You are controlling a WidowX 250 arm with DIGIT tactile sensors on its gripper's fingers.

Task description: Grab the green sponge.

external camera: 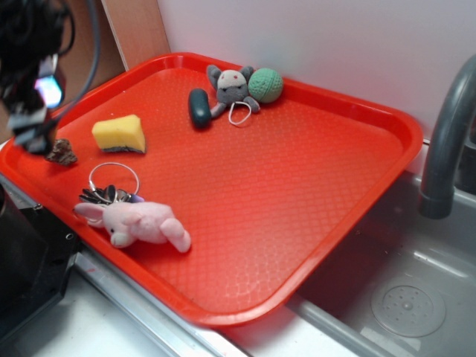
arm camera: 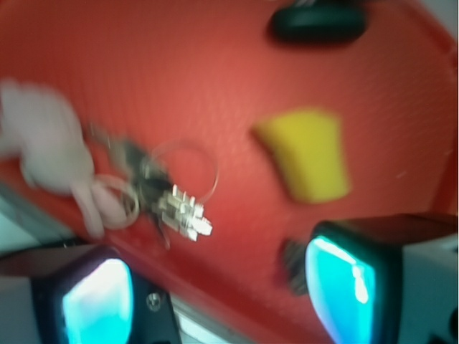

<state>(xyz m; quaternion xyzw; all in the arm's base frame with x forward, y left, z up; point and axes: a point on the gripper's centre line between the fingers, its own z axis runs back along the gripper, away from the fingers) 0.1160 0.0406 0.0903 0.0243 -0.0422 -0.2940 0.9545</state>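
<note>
The green sponge (external camera: pixel 120 134) is a yellow foam wedge with a thin dark layer along its bottom, lying on the left part of the red tray (external camera: pixel 297 201). In the wrist view it (arm camera: pixel 310 153) lies ahead and a little right of the jaws. My gripper (external camera: pixel 33 123) hangs over the tray's left rim, to the left of the sponge and apart from it. In the wrist view the gripper (arm camera: pixel 219 294) is open and empty, with its two cyan pads (arm camera: pixel 337 287) wide apart. The view is blurred.
A pink plush toy (external camera: pixel 145 223) and a key ring with keys (external camera: pixel 110 187) lie at the tray's near left. A small brown object (external camera: pixel 62 152) lies by the gripper. A dark teal pebble (external camera: pixel 198 107), grey plush (external camera: pixel 232 89) and green knitted ball (external camera: pixel 265 85) lie at the back. A sink and faucet (external camera: pixel 446 141) are right.
</note>
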